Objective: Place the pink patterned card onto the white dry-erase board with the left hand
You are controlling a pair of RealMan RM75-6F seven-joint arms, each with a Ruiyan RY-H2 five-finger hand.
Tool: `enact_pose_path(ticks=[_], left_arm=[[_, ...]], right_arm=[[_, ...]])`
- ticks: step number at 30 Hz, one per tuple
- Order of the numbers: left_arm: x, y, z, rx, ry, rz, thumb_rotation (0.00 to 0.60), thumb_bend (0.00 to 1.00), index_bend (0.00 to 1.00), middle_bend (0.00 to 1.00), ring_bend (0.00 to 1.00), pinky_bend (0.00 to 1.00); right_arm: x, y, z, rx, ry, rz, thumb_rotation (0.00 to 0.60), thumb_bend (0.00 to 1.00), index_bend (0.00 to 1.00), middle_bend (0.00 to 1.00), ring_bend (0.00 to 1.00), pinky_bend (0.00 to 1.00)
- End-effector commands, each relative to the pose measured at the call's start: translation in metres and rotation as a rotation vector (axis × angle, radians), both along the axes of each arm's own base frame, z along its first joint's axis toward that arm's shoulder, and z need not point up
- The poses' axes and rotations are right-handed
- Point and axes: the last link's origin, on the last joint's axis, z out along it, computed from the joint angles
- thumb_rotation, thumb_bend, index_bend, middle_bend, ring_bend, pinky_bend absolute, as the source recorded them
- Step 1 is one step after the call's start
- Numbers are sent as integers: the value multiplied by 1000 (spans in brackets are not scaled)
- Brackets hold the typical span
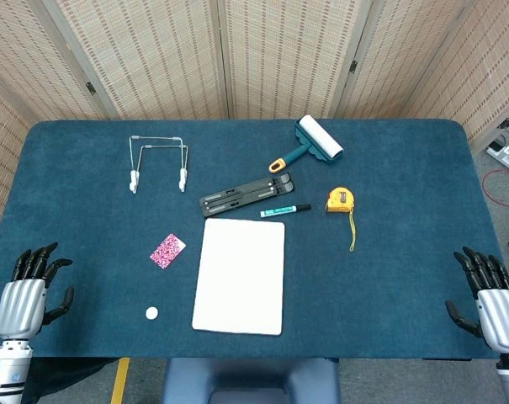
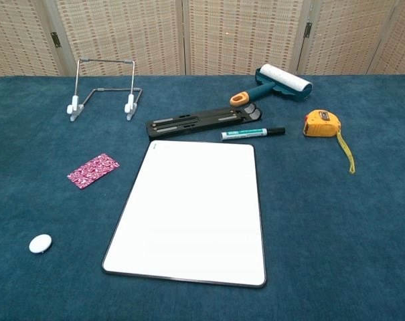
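Card point(image 1: 167, 251), pink with a dense white pattern, lies flat just left of your white board point(image 1: 240, 275); your left hand point(image 1: 27, 296) and right hand point(image 1: 490, 301) rest released, grasping nothing.

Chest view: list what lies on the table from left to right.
White round disc → pink patterned card → wire stand → white dry-erase board → yellow tape measure. The black folding stand, marker and lint roller overlap the board's span, so I leave them out.
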Motion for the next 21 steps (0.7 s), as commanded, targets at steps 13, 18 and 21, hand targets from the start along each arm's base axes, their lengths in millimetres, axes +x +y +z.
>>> enact_pose_path(ticks=[13,18,21], left_arm=[[-2,2,-1,-1,-4,2,600,500,302,117,114,0],[1,3,-1,-9,-1,-15,600,501,302,117,114,0],[5,6,-4,-22,-7,-29,600,498,303,117,114,0]], right_arm=[[3,0,2,-14,2,4,600,364,73,80,54,0],[2,2,3,-15,2,2,600,364,73,80,53,0],[2,2,3,-18,1,5,600,363,73,80,53,0]])
